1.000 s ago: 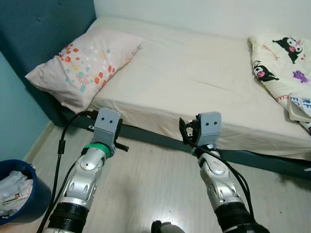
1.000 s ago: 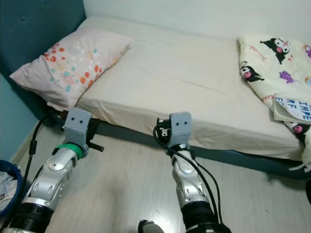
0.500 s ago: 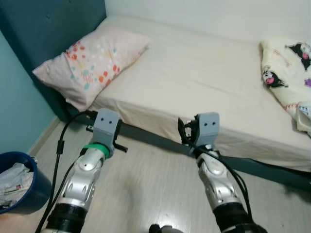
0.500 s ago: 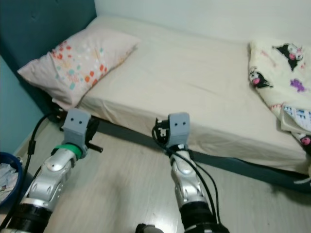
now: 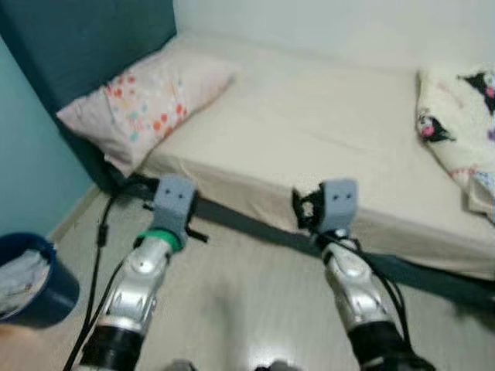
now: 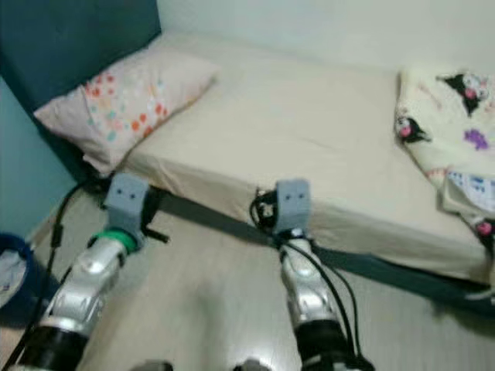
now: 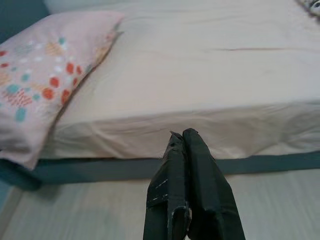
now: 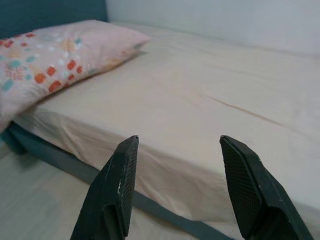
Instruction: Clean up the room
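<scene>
I held my right hand out low toward the bed with its fingers spread wide and empty, my left hand beside it pressed together, both carried ready, I judged, since nothing was yet within reach. Ahead lay the flowered pillow and the cartoon-print blanket (bunched at the far end). A blue bin of rubbish stood on the floor to my left, and nothing blocked the way.

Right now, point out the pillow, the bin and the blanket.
pillow (image 5: 147, 104), left eye view, its flowered middle.
bin (image 5: 48, 287), left eye view, its blue wall.
blanket (image 6: 448, 135), right eye view, its printed top.
</scene>
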